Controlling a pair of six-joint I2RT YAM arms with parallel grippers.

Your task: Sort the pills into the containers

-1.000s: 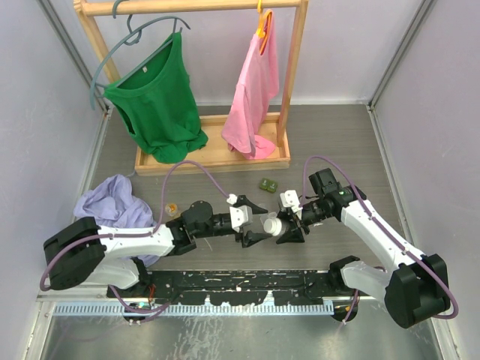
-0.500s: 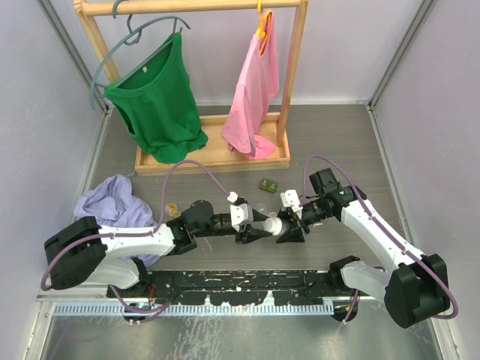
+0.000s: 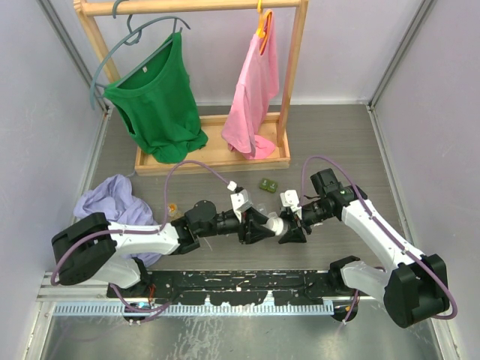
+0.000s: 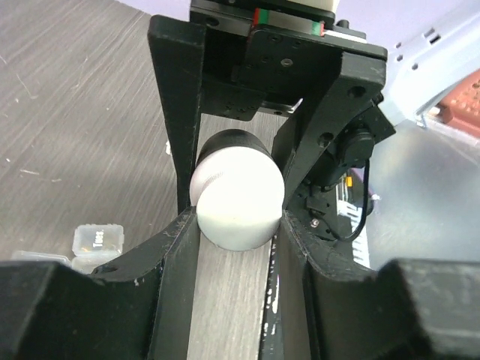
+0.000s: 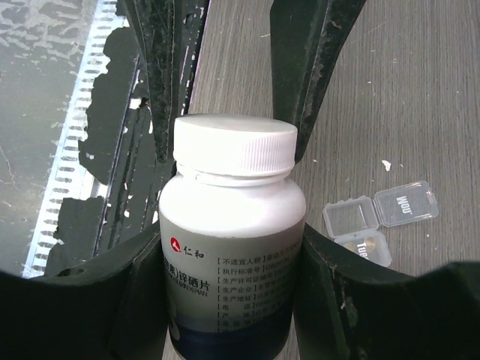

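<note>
the two arms reach toward each other over the grey table (image 3: 337,142), and the left gripper (image 3: 268,226) and right gripper (image 3: 288,227) meet nose to nose at a small white bottle (image 3: 278,223) held between them, just in front of the arm bases. how tightly each one grips cannot be told from above. a dark green pill box (image 3: 268,184) lies on the table just behind them, apart from both. a small orange bit (image 3: 172,208) sits by the left arm. a crumpled purple cloth (image 3: 112,201) lies at the left. at the back, a wooden rack (image 3: 292,82) carries a green shirt (image 3: 157,105) and a pink shirt (image 3: 255,90) on hangers.
</note>
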